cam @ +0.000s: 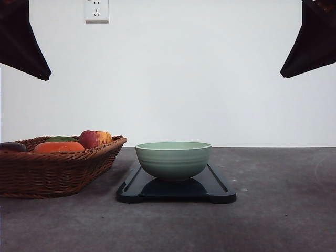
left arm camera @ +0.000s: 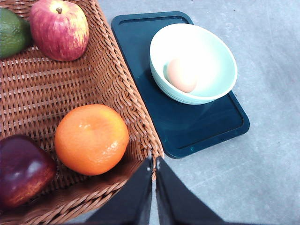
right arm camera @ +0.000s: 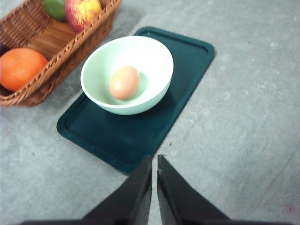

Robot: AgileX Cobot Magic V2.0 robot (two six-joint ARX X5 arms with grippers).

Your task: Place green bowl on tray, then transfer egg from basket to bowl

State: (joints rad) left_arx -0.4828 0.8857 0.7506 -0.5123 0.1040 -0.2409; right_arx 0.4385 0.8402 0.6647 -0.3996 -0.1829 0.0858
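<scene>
From my seat I see the pale sage-green round bowl (cam: 174, 159) sitting upright on the flat black rectangular tray (cam: 220, 189), which rests on the grey table (cam: 283, 210) just beside the wide brown woven wicker basket (cam: 52, 170). The small smooth reddish-brown egg (right arm camera: 124, 82) lies inside the bowl, at its bottom (it looks paler under the wrist cameras' light). In the basket I can make out a red-and-yellow apple (left arm camera: 59, 29), a round orange fruit (left arm camera: 91, 139), a dark red fruit (left arm camera: 21, 171) and a green one (left arm camera: 11, 33) at the far corner.

Both arms are raised well above the table. The left gripper (left arm camera: 153, 164) hangs over the basket's near rim with its jaws drawn together, nothing between them. The right gripper (right arm camera: 154, 161) hovers to the right of the tray, its jaws likewise pressed close and empty. A white wall socket (cam: 96, 10) sits high on the wall behind.
</scene>
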